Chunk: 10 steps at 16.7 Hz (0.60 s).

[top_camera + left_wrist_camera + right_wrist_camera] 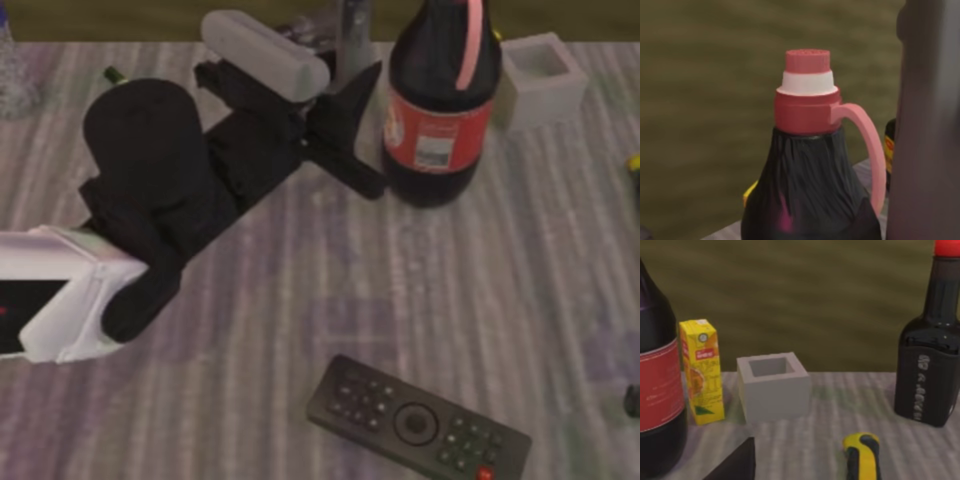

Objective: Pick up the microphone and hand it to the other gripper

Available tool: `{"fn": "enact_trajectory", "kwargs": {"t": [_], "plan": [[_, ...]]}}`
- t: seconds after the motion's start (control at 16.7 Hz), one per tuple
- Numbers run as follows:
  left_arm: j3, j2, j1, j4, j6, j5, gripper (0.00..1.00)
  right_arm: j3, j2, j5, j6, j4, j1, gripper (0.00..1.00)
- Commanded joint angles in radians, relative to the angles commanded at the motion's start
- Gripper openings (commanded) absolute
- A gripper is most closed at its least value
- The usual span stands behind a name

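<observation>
Left gripper [372, 128] reaches to the bench's far edge with its jaws spread wide and nothing between them. The microphone's grey cylindrical handle [352, 45] shows just past the farther jaw. It looks upright, long axis vertical, though its head is hidden. Just right stands the dark cola bottle with a red label [437, 105]. A careless closing sweep could topple either one. The right arm is out of the top view.

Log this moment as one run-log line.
left gripper: open, beside cola bottle, far side | holding: nothing | microphone: upright, just past farther jaw | right arm: outside top view
</observation>
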Motion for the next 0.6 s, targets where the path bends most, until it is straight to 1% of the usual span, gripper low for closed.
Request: {"fn": "enact_trajectory", "kwargs": {"t": [0.48,0.54,0.6], "plan": [[0.000,0.000,0.000,0.000,0.000,0.000,0.00,0.001,0.001,-0.001,0.000,0.001,0.000,1.00],[0.000,0.000,0.000,0.000,0.000,0.000,0.00,0.008,0.012,-0.010,0.000,0.006,0.004,1.00],[0.000,0.000,0.000,0.000,0.000,0.000,0.00,0.021,0.034,-0.028,0.000,0.018,0.010,1.00]]}}
